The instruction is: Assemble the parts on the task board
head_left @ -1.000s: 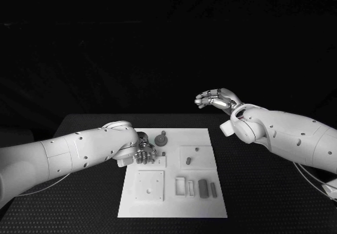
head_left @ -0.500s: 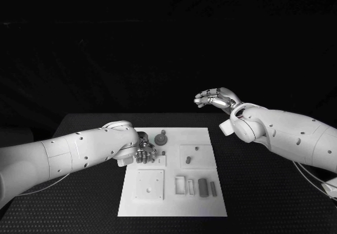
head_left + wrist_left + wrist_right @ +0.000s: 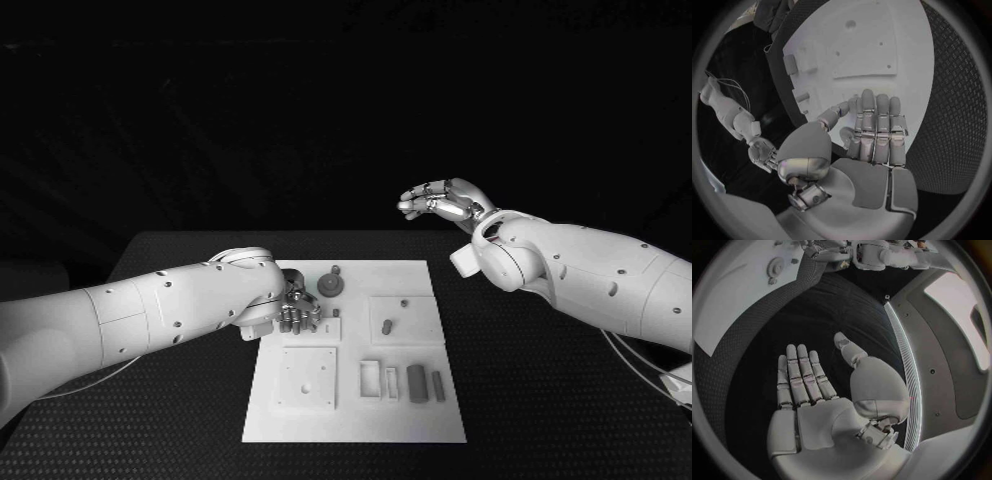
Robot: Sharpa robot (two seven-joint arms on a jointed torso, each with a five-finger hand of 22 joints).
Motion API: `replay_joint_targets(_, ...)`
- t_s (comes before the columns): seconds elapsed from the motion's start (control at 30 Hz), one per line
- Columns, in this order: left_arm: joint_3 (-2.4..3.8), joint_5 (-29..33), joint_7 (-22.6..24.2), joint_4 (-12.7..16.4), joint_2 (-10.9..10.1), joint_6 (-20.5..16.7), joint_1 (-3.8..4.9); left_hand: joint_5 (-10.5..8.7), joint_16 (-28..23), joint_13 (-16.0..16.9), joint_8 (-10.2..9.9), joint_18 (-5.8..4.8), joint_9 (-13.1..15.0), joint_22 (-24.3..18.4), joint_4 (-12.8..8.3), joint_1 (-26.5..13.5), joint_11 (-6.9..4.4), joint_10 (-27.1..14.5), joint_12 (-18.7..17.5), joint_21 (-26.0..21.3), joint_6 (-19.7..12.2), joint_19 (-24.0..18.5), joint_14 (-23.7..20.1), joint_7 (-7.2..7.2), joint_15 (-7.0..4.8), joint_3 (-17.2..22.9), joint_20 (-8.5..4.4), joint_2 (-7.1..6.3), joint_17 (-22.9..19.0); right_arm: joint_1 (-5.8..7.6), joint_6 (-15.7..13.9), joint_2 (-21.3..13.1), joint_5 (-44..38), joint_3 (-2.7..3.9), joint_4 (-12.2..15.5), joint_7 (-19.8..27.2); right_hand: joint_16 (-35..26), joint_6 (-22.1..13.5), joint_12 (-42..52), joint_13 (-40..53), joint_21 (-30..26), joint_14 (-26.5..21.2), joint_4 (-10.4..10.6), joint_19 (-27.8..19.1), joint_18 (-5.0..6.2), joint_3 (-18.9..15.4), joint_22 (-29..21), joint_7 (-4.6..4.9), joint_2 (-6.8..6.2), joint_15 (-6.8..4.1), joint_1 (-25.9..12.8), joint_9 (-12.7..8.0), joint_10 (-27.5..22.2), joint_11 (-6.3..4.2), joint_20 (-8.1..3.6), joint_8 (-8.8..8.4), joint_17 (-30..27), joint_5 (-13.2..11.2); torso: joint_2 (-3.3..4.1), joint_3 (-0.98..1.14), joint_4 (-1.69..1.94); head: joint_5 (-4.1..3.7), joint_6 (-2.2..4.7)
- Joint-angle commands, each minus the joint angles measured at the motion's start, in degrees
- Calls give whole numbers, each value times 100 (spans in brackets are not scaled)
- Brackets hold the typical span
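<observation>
The white task board [image 3: 356, 420] lies in the middle of the table. A round grey part [image 3: 332, 289] stands near its far edge, a short peg [image 3: 387, 327] lies on a raised square [image 3: 418, 335], and several grey bars [image 3: 417, 385] sit in slots near the front. My left hand [image 3: 296, 313] hovers over the board's far left part, beside the round part, fingers curled and most likely holding a small part. My right hand [image 3: 441, 203] is raised beyond the board's far right corner, well off the table, palm bare and fingers apart [image 3: 811, 385].
A second raised square plate [image 3: 307, 380] occupies the board's front left. The black table [image 3: 534, 400] has bare room on both sides of the board. In the right wrist view the board [image 3: 729, 305] and the round part [image 3: 775, 266] lie beyond the fingers.
</observation>
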Motion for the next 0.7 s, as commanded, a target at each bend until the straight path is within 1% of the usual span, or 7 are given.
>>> replay_joint_targets(0.03,2,-61,-9,18,10,95,-7,32,29,6,33,-87,11,7,5,-5,-55,0,30,11,203,-7,31,-154,-15,32,-43,54,-6,2,78,8,-22,5,8,18,-40,-47,-32,-12,-35,-2,-7,-24,-110,-25,8,164,36,21,10,-6,43,-14,7,32,-4,5,1,-1,2,10,-10)
replay_joint_targets(0.23,2,-58,-3,32,2,144,-9,33,30,6,32,-87,13,11,5,-6,-55,1,30,11,205,-7,32,-155,-16,34,-44,54,-7,2,86,9,-22,5,6,18,-45,-47,-35,-19,-39,-3,-8,-26,-111,-25,10,164,39,22,13,-7,47,-14,7,33,-3,5,2,3,1,13,-12)
replay_joint_targets(0.43,2,-54,3,37,4,160,-9,35,36,9,31,-87,20,23,-2,0,-58,9,33,11,214,-7,37,-158,-18,40,-47,54,-7,2,94,19,-23,5,-2,16,-50,-48,-38,-25,-42,-3,-9,-29,-112,-24,13,164,40,23,17,-8,50,-14,7,34,-1,5,4,-1,-2,16,-19)
replay_joint_targets(0.7,3,-54,2,39,5,146,-9,40,46,12,28,-87,30,42,-6,2,-62,20,39,11,226,-6,46,-163,-22,45,-48,55,-8,2,99,29,-24,5,-9,20,-54,-49,-41,-32,-44,-3,-9,-30,-113,-24,15,164,41,24,21,-9,54,-14,7,34,0,5,3,3,-4,9,-23)
